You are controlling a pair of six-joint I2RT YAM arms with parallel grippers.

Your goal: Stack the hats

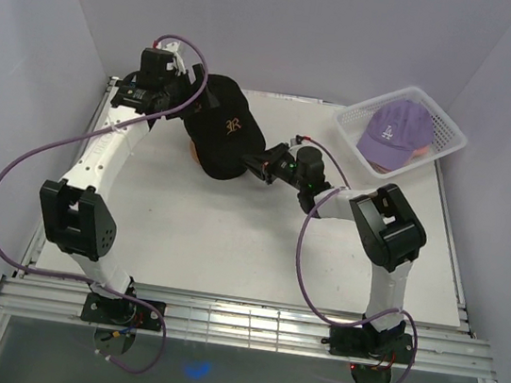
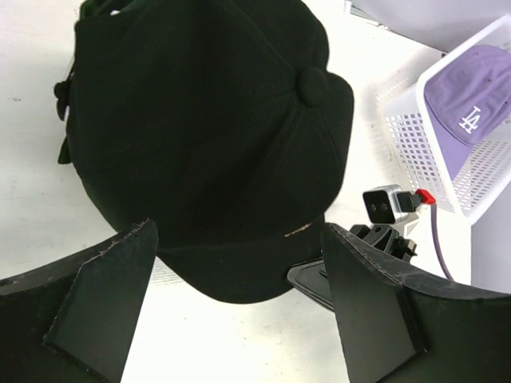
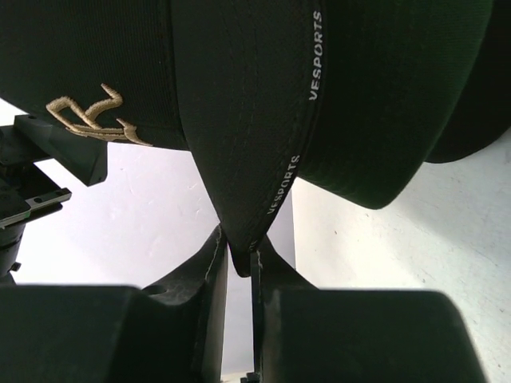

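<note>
- White bench [image 1: 257,249] w/ pale walls on three sides; both arms converged at its rear centre.
- Black cap [image 1: 225,135], gold logo, sat rear centre w/ its brim toward the right arm. An edge of a dark green cap [image 2: 84,9] showed under it, so it prob. topped the stack.
- Basket [image 1: 360,125] sat rear right, well apart, holding the lavender cap [image 1: 395,133], likely the next one to fetch.
- Right gripper [image 3: 239,255] was pinched tight on the black cap's brim edge. To do the step well: lower the brim till it's flat & lined up w/ the cap below, then let go straight, no sideways tug.
- Left gripper [image 2: 238,231] stood wide, holding nothing, just behind the crown; it could steady the stack.
- In the way: the left gripper crowded the crown, & the basket wall would need clearing on the next reach.
</note>
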